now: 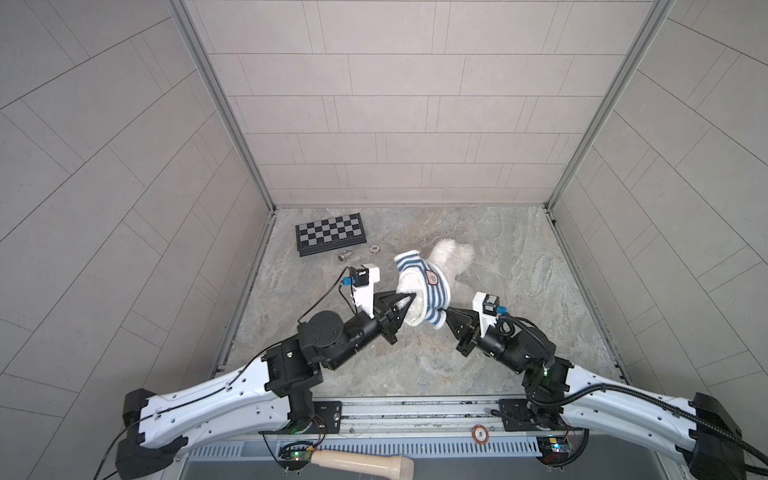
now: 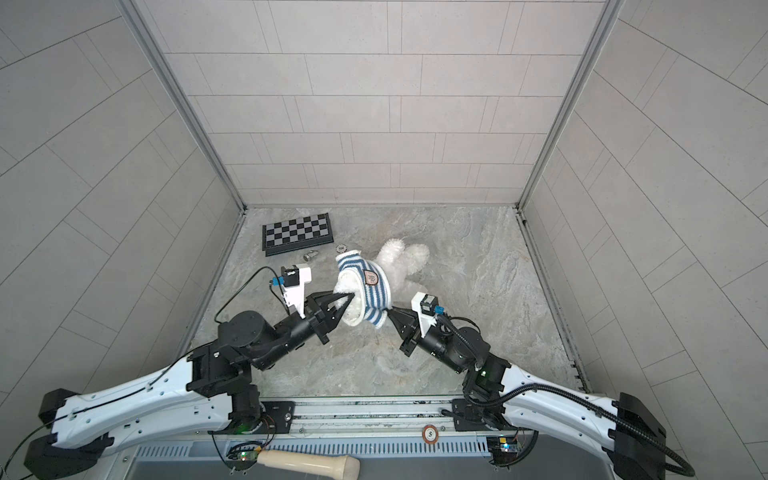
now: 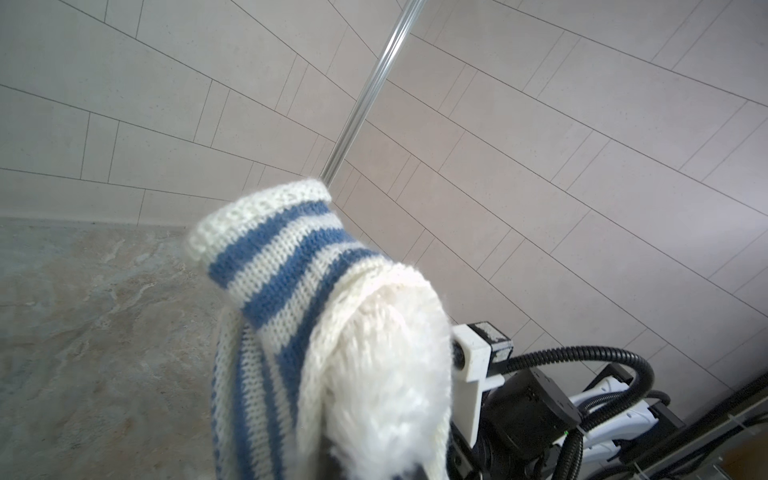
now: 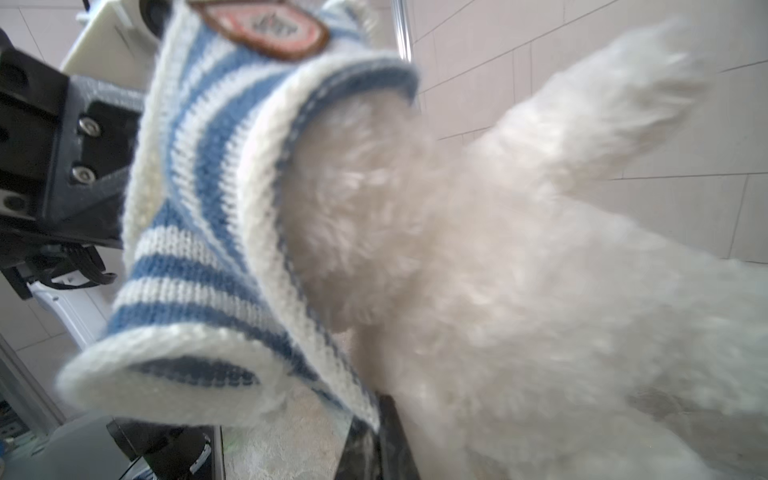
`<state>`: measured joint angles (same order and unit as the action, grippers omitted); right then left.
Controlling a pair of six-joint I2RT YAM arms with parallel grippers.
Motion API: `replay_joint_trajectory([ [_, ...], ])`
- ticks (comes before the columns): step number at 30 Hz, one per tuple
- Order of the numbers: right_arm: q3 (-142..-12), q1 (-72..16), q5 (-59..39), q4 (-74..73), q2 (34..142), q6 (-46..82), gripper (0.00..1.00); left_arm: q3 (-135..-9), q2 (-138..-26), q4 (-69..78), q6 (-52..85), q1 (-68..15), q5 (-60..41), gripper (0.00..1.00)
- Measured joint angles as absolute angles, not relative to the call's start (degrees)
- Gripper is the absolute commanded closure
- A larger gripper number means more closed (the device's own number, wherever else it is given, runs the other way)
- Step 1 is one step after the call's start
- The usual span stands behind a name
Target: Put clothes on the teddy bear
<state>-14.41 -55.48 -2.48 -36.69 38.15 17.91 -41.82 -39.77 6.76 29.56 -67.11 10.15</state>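
A: Entries, left to right?

B: Far left, at the back: folded black-and-grey chequered game board (image 1: pixel 330 232), flat on the grey marbled table (image 1: pixel 519 299). By its near edge, a small silvery metal piece (image 1: pixel 344 256), then a round white-and-dark chip (image 1: pixel 375 248). None belong to the task.

A: Left gripper?

B: Left gripper (image 1: pixel 411 299): black tapered jaws closed to a point. It is pinched on the cream ribbed edge of the small blue-and-white striped knitted shirt (image 1: pixel 430 291), where white fur bulges from that opening. No face shows.

A: The task's thing?

B: Fluffy white plush teddy bear (image 1: pixel 451 259): mid-table, between the two grippers. Its upper body is inside the shirt and its bare legs stick out toward the back wall. The long axis runs diagonally, near-left to far-right. The sleeves lie across it, one pointing away and one toward the right arm.

A: Right gripper?

B: Right gripper (image 1: pixel 449 312): clenched on the shirt's hem beside the near sleeve. Its wrist view shows the knit running into the dark finger (image 4: pixel 384 432).

A: What governs the next move?

B: My judgement: the hem must travel along the bear's axis toward the legs, which lie beyond both grippers, away and rightward. The right arm holds that hem and is nearer. The left anchors the opposite opening. Whether the bear's arms fill the sleeves cannot be told.
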Motion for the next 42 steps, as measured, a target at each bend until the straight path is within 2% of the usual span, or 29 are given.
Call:
replay_joint_trajectory([
  [4, -14.41, -55.46, -0.97, -34.63, 36.75, 18.79, 1.00, -42.11, -35.88, 1.63, 26.74, -65.95, 8.54, 1.00],
  [10, -14.39, -55.27, -2.83, -34.17, 40.75, 19.49, 1.00, -43.68, -37.32, -3.38, 23.00, -65.56, 5.67, 1.00],
  [11, -14.39, -55.18, -4.21, -34.50, 41.45, 19.38, 0.97, -44.03, -37.67, -3.84, 22.26, -65.56, 5.21, 1.00],
  [14, -13.30, -55.11, -9.52, -37.17, 41.36, 19.03, 0.71, -45.32, -38.52, -5.10, 19.81, -65.52, 4.10, 1.00],
  [17, -13.67, -55.09, -13.21, -33.63, 37.45, 18.70, 0.63, -47.05, -38.79, -7.07, 16.67, -65.52, 3.57, 1.00],
  [19, -16.80, -55.07, -13.76, -27.66, 34.17, 18.90, 0.53, -47.79, -38.76, -8.40, 14.26, -65.52, 3.31, 1.00],
  [20, -18.87, -54.98, -13.80, -25.02, 32.67, 19.25, 0.52, -47.90, -38.70, -8.97, 13.08, -65.52, 3.31, 1.00],
  [23, -24.56, -53.04, -14.57, -19.09, 30.46, 21.12, 0.53, -47.90, -38.68, -11.84, 8.67, -65.54, 3.70, 1.00],
  [25, -28.12, -50.22, -16.25, -17.10, 30.37, 23.99, 0.57, -47.90, -39.24, -14.13, 5.30, -65.54, 4.75, 1.00],
  [32, -33.17, -38.72, -26.72, -15.81, 40.91, 37.56, 0.68, -47.90, -42.96, -18.63, -4.93, -66.57, 8.80, 1.00],
  [37, -33.15, -37.91, -31.33, -14.15, 47.64, 40.88, 0.70, -49.10, -44.95, -19.94, -9.08, -67.61, 8.84, 1.00],
  [42, -33.45, -37.91, -33.91, -13.50, 49.12, 41.63, 0.71, -49.89, -46.13, -20.10, -10.63, -68.69, 8.82, 1.00],
])
